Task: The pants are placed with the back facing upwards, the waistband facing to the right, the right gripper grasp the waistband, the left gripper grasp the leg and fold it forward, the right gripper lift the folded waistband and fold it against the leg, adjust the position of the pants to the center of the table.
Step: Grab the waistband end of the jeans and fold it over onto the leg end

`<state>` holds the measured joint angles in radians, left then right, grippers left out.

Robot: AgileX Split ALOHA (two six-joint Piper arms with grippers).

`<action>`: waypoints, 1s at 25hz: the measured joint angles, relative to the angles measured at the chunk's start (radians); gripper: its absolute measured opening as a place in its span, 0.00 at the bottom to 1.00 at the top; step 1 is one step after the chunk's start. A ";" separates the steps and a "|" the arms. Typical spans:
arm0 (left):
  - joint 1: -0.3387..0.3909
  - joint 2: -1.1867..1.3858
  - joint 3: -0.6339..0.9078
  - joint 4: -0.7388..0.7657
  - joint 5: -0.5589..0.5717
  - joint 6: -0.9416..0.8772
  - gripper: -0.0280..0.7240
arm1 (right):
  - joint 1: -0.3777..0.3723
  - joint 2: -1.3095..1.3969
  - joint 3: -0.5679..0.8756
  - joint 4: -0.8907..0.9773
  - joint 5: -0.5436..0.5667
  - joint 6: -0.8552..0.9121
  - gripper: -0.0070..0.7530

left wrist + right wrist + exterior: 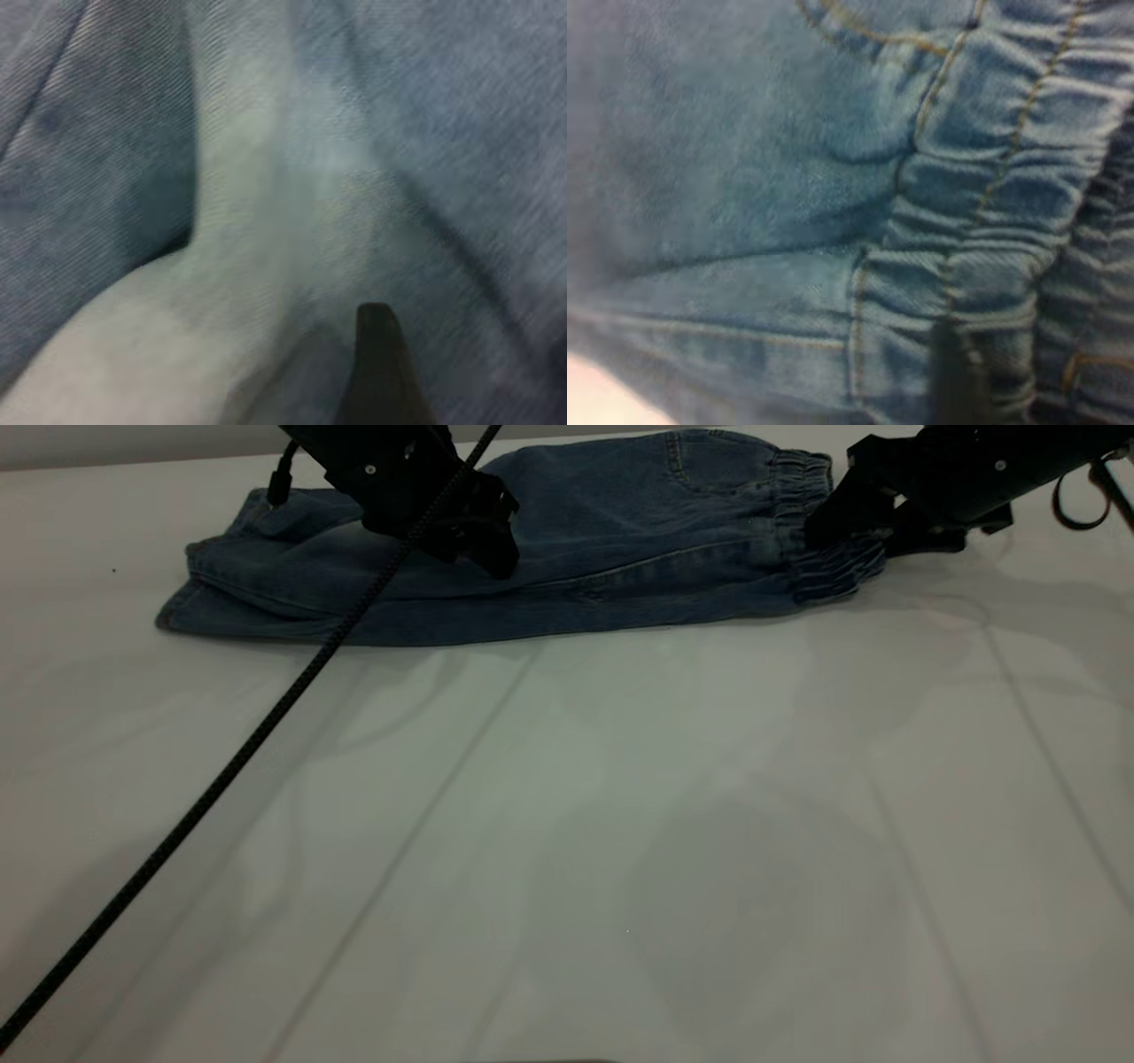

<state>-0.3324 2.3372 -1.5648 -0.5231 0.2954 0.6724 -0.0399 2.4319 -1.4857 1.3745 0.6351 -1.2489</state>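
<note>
Your right gripper [833, 524] sits on the elastic waistband [819, 531], apparently pinning the denim pants [567, 558] under your left gripper [483, 545] at mid-leg on the tabletop [567, 824]; can't tell either gripper's opening.

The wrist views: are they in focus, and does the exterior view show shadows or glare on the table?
Left wrist view: very close and blurred, denim of the pants soft, one dark fingertip visible. Right wrist view: softly blurred, yet the waistband gathers and stitching are readable. Exterior view: sharper; broad soft shadows and a dull sheen on the table, no harsh glare.
</note>
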 joint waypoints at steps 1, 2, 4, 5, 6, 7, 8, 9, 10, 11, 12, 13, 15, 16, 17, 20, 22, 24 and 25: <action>-0.001 0.001 0.000 0.000 0.000 0.000 0.64 | 0.004 0.000 0.000 -0.001 0.021 0.000 0.39; -0.002 0.005 -0.001 0.000 -0.001 0.000 0.64 | 0.009 0.000 0.000 -0.002 0.046 -0.001 0.35; -0.006 0.018 -0.003 -0.001 -0.005 -0.002 0.64 | 0.015 0.000 0.000 -0.002 0.087 -0.005 0.28; -0.007 0.026 -0.004 0.000 -0.004 -0.002 0.64 | 0.019 0.000 0.000 -0.002 0.097 -0.006 0.25; -0.007 0.034 -0.004 -0.001 -0.004 -0.003 0.64 | 0.020 0.000 0.000 -0.002 0.105 -0.006 0.21; -0.007 0.040 -0.004 -0.002 -0.004 -0.005 0.64 | 0.020 0.000 0.000 -0.002 0.111 -0.007 0.16; -0.007 0.041 -0.004 -0.002 -0.004 -0.007 0.64 | 0.020 0.000 0.000 -0.002 0.115 -0.005 0.12; -0.007 0.041 -0.004 -0.002 -0.004 -0.009 0.64 | 0.020 0.000 0.000 -0.002 0.116 -0.002 0.09; -0.007 0.041 -0.011 -0.002 -0.001 -0.008 0.64 | 0.020 0.000 -0.001 -0.004 0.119 0.000 0.08; -0.007 0.041 -0.020 -0.002 0.005 -0.009 0.64 | 0.019 0.000 -0.006 -0.012 0.125 0.005 0.08; -0.007 0.041 -0.033 0.000 0.011 -0.011 0.64 | 0.017 -0.001 -0.013 -0.025 0.133 0.020 0.08; -0.007 0.041 -0.048 0.000 0.016 -0.014 0.64 | 0.012 -0.002 -0.022 -0.044 0.148 0.038 0.08; -0.007 0.040 -0.072 0.000 0.028 -0.015 0.64 | 0.004 -0.010 -0.053 -0.088 0.187 0.084 0.08; -0.007 0.040 -0.079 0.000 0.030 -0.016 0.64 | 0.000 -0.018 -0.074 -0.104 0.214 0.110 0.08; -0.007 0.041 -0.081 0.000 0.030 -0.016 0.64 | -0.003 -0.029 -0.092 -0.124 0.242 0.130 0.08; -0.007 0.054 -0.081 0.000 0.039 -0.018 0.64 | -0.005 -0.064 -0.159 -0.140 0.334 0.185 0.08; -0.009 0.067 -0.082 0.000 0.044 -0.020 0.64 | 0.000 -0.082 -0.208 -0.149 0.390 0.218 0.08; -0.016 0.074 -0.083 -0.001 0.046 -0.021 0.64 | 0.003 -0.097 -0.253 -0.159 0.426 0.252 0.08; -0.023 0.075 -0.084 -0.005 0.046 -0.022 0.64 | 0.004 -0.101 -0.277 -0.165 0.441 0.269 0.08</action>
<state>-0.3554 2.4125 -1.6493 -0.5281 0.3409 0.6509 -0.0356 2.3310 -1.7625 1.2091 1.0764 -0.9799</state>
